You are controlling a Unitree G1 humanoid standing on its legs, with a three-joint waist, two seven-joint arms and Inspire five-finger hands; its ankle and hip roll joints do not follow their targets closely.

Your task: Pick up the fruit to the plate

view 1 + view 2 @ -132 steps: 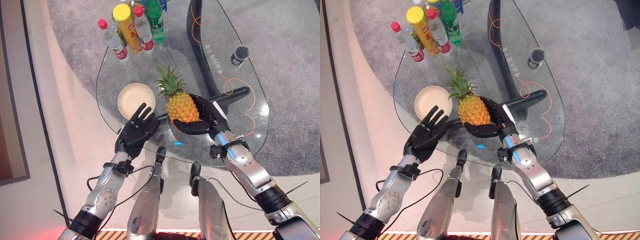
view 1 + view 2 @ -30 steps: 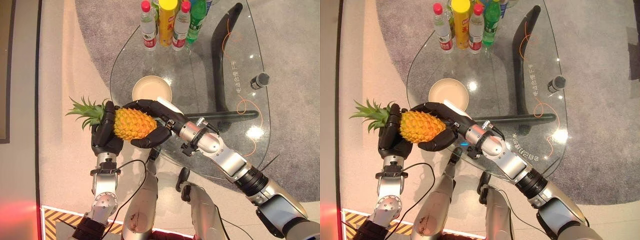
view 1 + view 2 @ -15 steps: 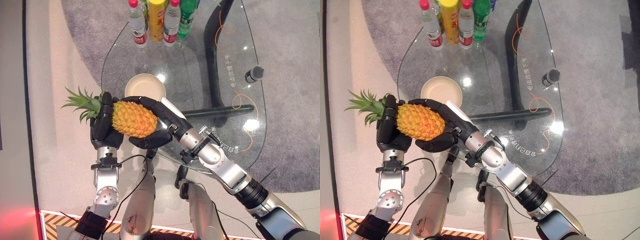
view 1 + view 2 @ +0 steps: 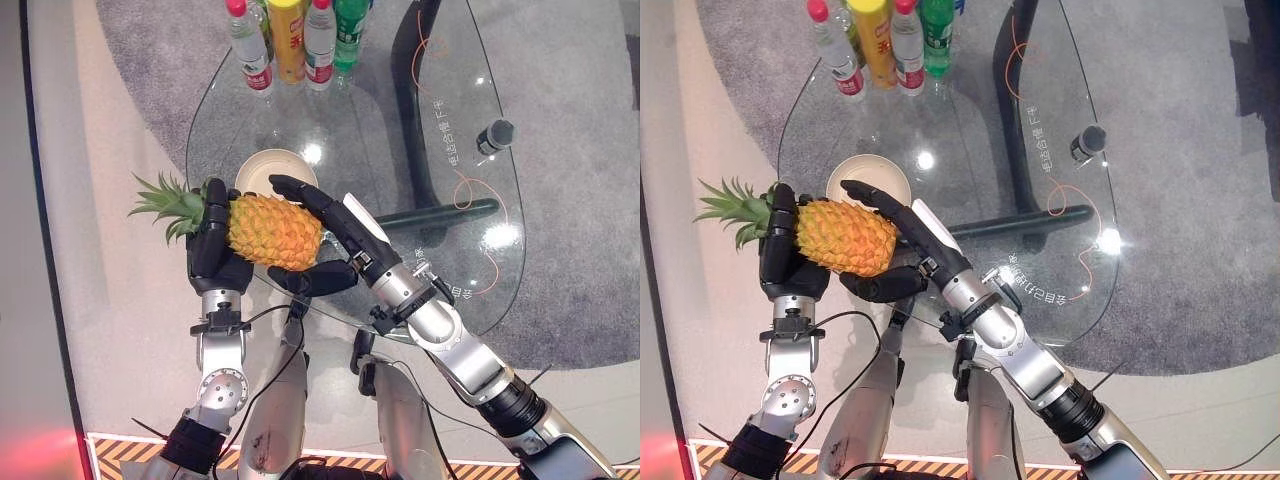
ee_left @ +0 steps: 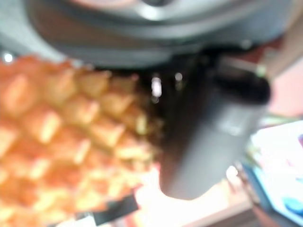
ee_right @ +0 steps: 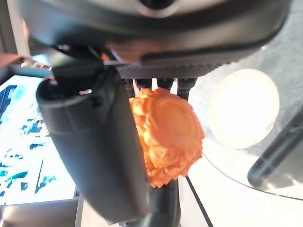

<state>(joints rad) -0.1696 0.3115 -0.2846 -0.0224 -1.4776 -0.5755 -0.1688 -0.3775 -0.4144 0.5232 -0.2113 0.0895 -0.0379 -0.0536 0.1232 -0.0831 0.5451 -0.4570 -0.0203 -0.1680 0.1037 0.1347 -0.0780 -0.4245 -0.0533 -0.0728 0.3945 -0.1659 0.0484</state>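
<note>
**Holding the pineapple just short of the plate**

The dark left hand (image 4: 215, 250) is curled round the leafy end of the yellow-orange pineapple (image 4: 272, 232) with green leaves. The fruit lies on its side in the air, by the near edge of the clear glass counter (image 4: 400, 130). The dark right hand (image 4: 345, 238) cups the other end, with its fingers laid over the top and its thumb hooked under.

I think the carry is on and the put-down is not done. Next, the right hand should let go and the left hand alone should carry the fruit off to the left.

The round cream plate (image 4: 258, 168) just past the fruit has nothing in it. A bunch of capped plastic bottles (image 4: 290, 45) stands at the far edge.
</note>
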